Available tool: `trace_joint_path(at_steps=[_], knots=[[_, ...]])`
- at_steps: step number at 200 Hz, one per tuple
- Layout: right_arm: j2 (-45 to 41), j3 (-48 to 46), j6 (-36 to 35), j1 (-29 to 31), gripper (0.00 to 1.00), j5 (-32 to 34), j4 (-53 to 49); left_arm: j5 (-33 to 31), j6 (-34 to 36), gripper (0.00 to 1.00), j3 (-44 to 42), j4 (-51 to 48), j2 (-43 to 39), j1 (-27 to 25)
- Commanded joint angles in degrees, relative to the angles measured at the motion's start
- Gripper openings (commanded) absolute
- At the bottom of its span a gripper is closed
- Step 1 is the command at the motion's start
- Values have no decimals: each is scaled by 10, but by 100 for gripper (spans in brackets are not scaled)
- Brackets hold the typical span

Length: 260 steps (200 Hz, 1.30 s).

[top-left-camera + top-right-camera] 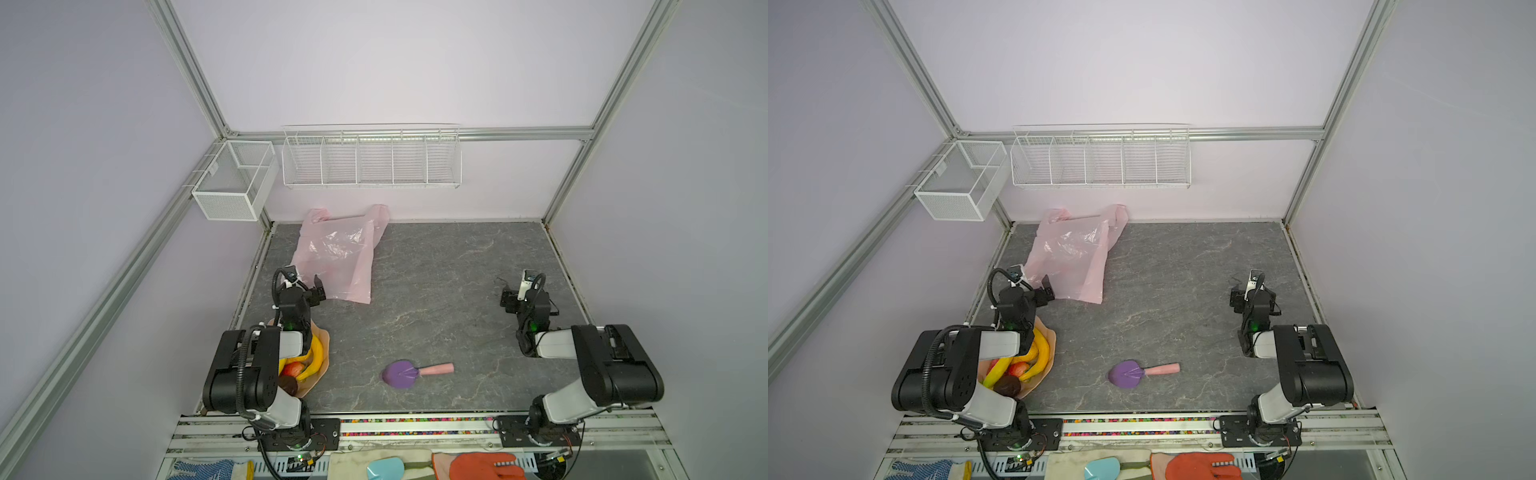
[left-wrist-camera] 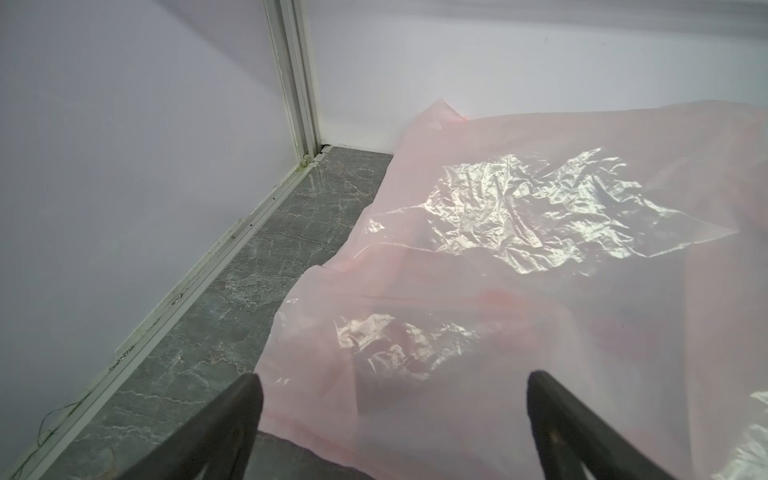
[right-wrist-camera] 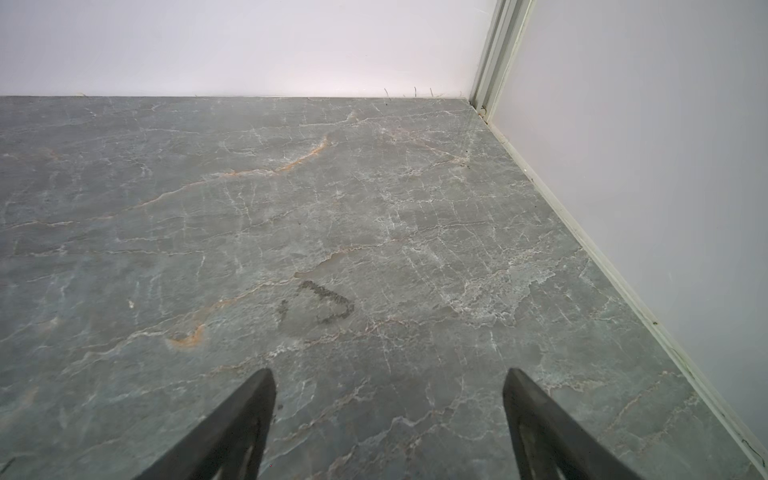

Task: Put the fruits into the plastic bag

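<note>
1. Plastic bag [image 1: 336, 253], pink: one.
2. Bowl [image 1: 1053, 347], peach: one.
3. Bananas [image 1: 1040, 348], yellow: at least two, partly hidden.
4. Red-yellow apple [image 1: 1018, 368]: one.
5. Dark maroon ball [image 1: 1007, 386]: one.
6. Purple scoop [image 1: 400, 374]: one.
7. Mesh basket [image 1: 232, 187]: one.
8. Wire rack [image 1: 371, 160]: one.

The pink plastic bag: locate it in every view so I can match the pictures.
Top view: the plastic bag lies flat on the table, at its far left.
Top view: same place.
Left wrist: it fills much of the picture, close ahead of the camera.
Right wrist: not in it.
Shared landmark: the corner frame post beside the bag, in both top views and the left wrist view.
</note>
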Motion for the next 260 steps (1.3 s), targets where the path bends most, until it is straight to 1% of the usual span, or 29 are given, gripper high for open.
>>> trace_joint_path(at_steps=[1,192,204,218,230,236,251,260], knots=[[-6,7,-10,2,88,8,13,-5,-1,99,-6,15,5,2],[-6,5,-10,3,88,8,14,-4,-1,99,-7,15,4,2],[-9,4,-12,3,88,10,18,10,3,99,-9,19,5,2],[-28,17,-12,4,88,1,-30,23,8,99,-12,17,-9,2],[-27,13,-23,8,88,-4,-11,15,7,99,-18,8,-33,1],[-34,16,-24,10,88,3,-19,14,7,99,-18,-5,-48,1],[-81,49,-15,11,88,12,-132,14,11,99,-9,-58,-98,-2],[-104,58,-20,11,88,4,-157,8,16,99,0,-100,-130,-8]])
